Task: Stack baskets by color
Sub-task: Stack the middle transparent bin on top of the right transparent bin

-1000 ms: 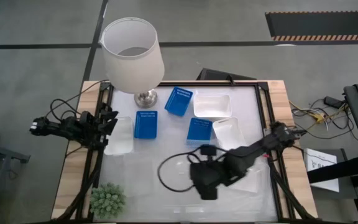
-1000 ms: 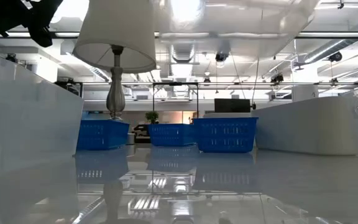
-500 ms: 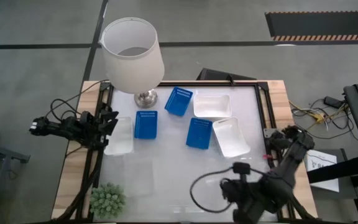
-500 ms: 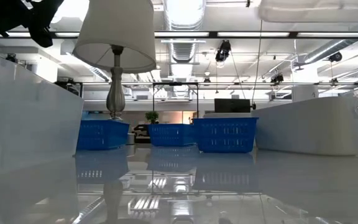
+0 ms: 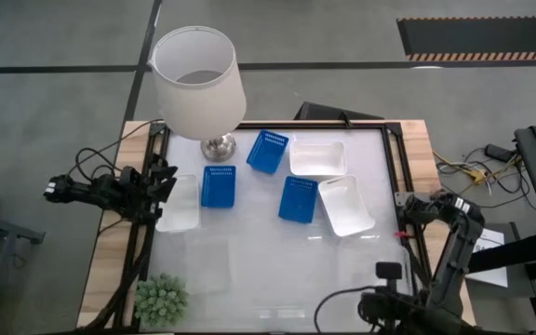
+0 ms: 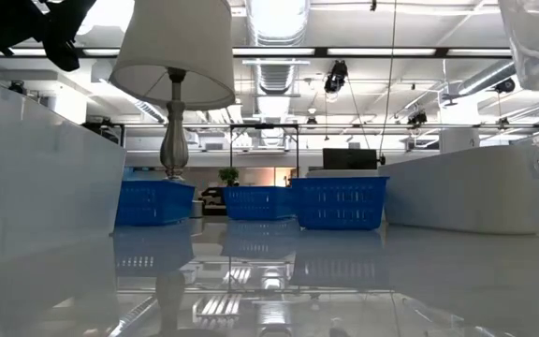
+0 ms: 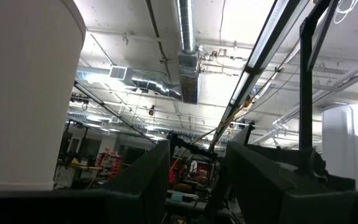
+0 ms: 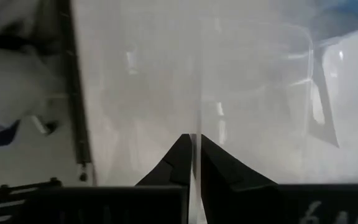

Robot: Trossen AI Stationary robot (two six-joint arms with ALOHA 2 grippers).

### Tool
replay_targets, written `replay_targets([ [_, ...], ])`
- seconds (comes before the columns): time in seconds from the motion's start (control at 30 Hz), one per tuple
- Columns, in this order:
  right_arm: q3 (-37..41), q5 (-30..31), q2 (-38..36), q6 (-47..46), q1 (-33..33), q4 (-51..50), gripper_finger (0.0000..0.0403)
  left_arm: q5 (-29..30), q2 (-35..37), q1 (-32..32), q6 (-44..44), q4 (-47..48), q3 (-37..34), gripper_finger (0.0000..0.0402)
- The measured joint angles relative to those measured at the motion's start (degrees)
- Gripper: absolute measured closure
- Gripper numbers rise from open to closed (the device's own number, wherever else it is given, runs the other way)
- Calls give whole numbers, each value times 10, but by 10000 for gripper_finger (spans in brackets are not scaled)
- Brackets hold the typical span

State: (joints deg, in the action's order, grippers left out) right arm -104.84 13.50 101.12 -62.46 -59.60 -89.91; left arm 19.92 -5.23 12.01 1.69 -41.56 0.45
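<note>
Three blue baskets [image 5: 268, 151], [image 5: 218, 185], [image 5: 298, 198] and three white baskets [image 5: 317, 157], [image 5: 345, 205], [image 5: 179, 203] rest on their bases on the white table. A clear basket [image 5: 207, 263] lies faintly near the left front. Another clear basket [image 6: 536, 37] hangs high, with my right gripper [image 5: 389, 305] shut on it at the table's near right corner. My left gripper [image 7: 194, 186] stands open at the left edge, tipped upward and away from every basket. My right gripper pinches a thin clear wall of the basket [image 8: 194, 144] between its two fingers. The fingers come from above, pointing steeply down. The basket is lifted clear of the table and hangs tilted below the fingers, its far rim [image 8: 316, 93] showing beyond them.
A lamp with a white shade [image 5: 196, 79] stands on its metal foot [image 5: 217, 146] at the far left. A green plant [image 5: 161, 298] sits at the near left corner. Dark frame rails [image 5: 400, 200] run along the table's sides, with cables [image 5: 463, 172] beyond the right edge.
My right gripper has swung from the table's near middle toward its near right corner, rolling its wrist and staying shut on the clear basket. The basket has stayed lifted and has moved right across the top of the low view, turning as it went.
</note>
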Motion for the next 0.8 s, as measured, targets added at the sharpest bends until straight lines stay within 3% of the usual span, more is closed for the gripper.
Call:
replay_targets([
  [0.3,131,1,-85,-55,-8,7,394,0,-13,0,0,0,0,259],
  [0.5,195,0,-129,-72,-8,83,394,0,-19,0,-13,-1,0,259],
  [0.8,236,1,-124,-77,-8,102,394,0,-19,0,-13,0,0,259],
])
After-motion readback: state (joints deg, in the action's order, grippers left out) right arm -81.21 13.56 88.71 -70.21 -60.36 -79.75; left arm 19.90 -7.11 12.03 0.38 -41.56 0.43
